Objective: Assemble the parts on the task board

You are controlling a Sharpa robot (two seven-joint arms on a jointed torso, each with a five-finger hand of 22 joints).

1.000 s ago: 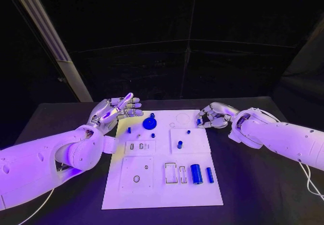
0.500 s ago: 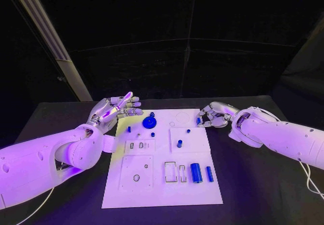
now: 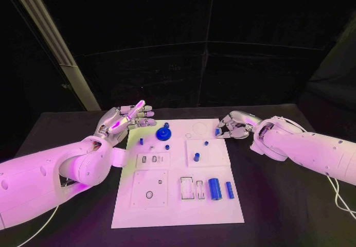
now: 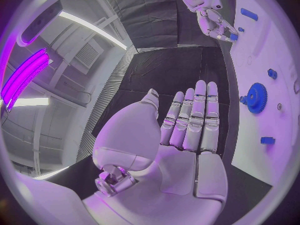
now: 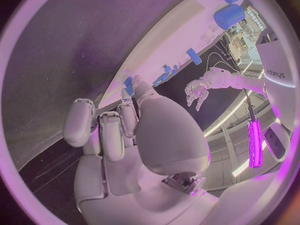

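Your right hand [image 3: 236, 126] sits at the far right corner of the task board [image 3: 178, 216], with its fingers curled in toward the thumb. A small blue part [image 3: 218, 132] shows right at those fingertips; in the right wrist view the same blue piece [image 5: 128, 83] peeks out between the thumb tip and the fingers, so the hand seems to be pinching it, low over the board's edge. The right arm reaches in from the side, bent at the wrist so the hand points toward the board.

Your left hand [image 3: 126, 119] is lifted above the table [image 3: 289, 206], just off the board's far left corner. Its fingers are straight and side by side, pointing right across that corner, and it holds nothing. The left wrist view shows the flat palm [image 4: 181, 145] with the fingers stretched out.

On the board near the left hand stands a blue gear [image 3: 163, 135]. A few little blue pegs [image 3: 167, 147] sit just past it toward the middle. One more small blue part [image 3: 196, 158] stands in the middle of the board. Close to the board's near right side lie a thick blue cylinder [image 3: 215, 189] and a thin blue rod [image 3: 229, 190], side by side.
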